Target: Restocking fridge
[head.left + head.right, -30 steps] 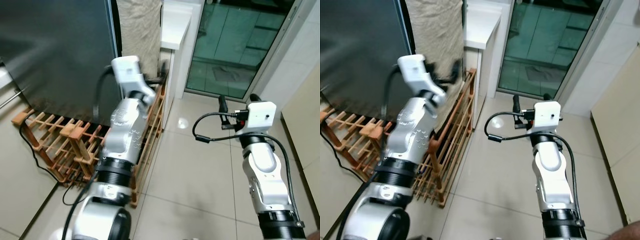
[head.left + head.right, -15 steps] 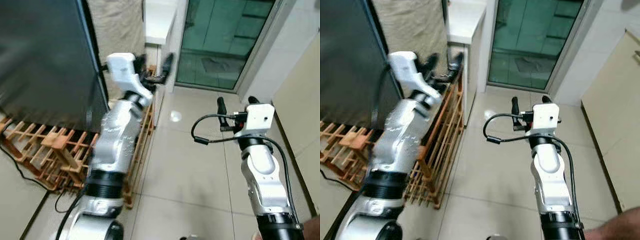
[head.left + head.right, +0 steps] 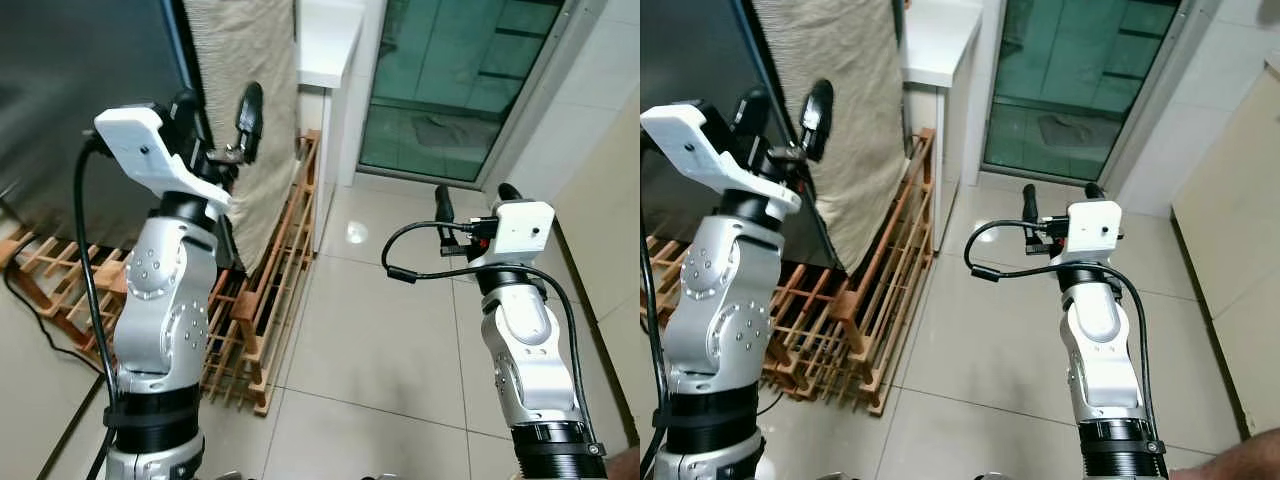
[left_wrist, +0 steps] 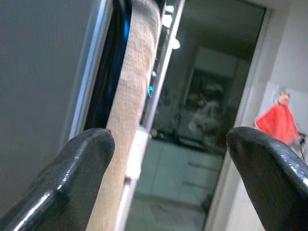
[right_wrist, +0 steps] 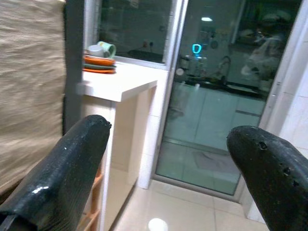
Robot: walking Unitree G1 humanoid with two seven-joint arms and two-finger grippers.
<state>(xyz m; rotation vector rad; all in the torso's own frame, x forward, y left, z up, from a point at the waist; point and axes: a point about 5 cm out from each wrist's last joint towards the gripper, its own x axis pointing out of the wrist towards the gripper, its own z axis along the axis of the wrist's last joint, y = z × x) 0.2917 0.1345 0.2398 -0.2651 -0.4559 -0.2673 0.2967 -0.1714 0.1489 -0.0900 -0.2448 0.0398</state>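
Both grippers' fingers spread apart, left gripper (image 3: 218, 112) raised beside the fridge (image 3: 70, 90) edge.

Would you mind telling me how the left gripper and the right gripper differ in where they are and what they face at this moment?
The left gripper is raised high beside the dark fridge and the beige cloth; the right gripper is held lower, over bare floor tiles. The left gripper points along the fridge's edge, while the right gripper faces the white counter and glass door. Both are open and hold nothing.
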